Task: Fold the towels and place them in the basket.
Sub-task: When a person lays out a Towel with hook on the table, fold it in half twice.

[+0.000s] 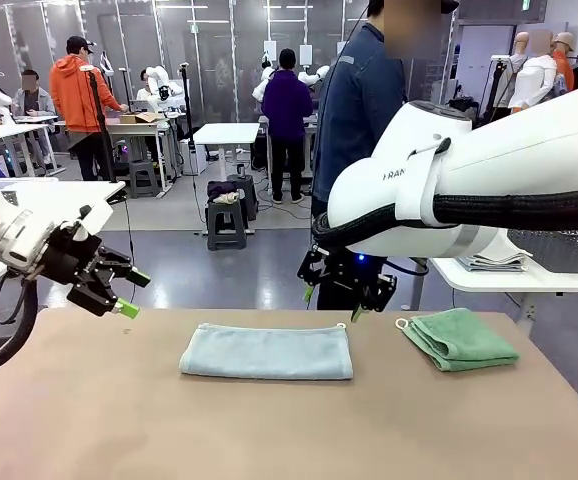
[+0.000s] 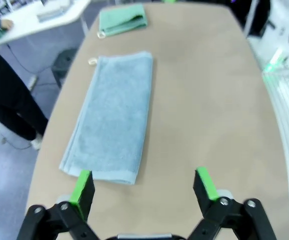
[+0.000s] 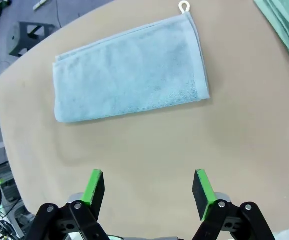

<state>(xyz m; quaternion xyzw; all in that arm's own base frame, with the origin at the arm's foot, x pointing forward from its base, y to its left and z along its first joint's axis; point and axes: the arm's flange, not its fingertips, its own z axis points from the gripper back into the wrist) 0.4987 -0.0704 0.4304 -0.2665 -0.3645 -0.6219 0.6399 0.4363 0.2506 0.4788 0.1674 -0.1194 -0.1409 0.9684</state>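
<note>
— Terry cloth, two pieces of it. From the front, the pale grey-blue towel (image 1: pixel 266 352) lies folded once into a long strip at the middle of the table (image 1: pixel 269 430). The mint green towel (image 1: pixel 459 338) sits to its right, folded smaller, near the far edge.

— And your pincers?

— My left gripper (image 1: pixel 119 290) hangs above the table's left end, jaws apart, holding nothing. My right gripper (image 1: pixel 344 300) hovers high above the table, on the near side of the blue towel. A person (image 1: pixel 359 110) stands beyond the far edge.

— What does your left wrist see?

— My left fingers (image 2: pixel 82 187) spread wide, empty, with the blue towel's near end just ahead of them. The green one (image 2: pixel 123 20) lies beyond it, apart.

— The right wrist?

— My right fingers (image 3: pixel 95 186) also stand apart and empty above bare table, the blue strip (image 3: pixel 129 75) further on, a corner of green (image 3: pixel 284 27) beside it.

— So how far along?

— I judge the green towel folded and the blue one half-folded. Neither is in the basket; I can see it beside the table.
</note>
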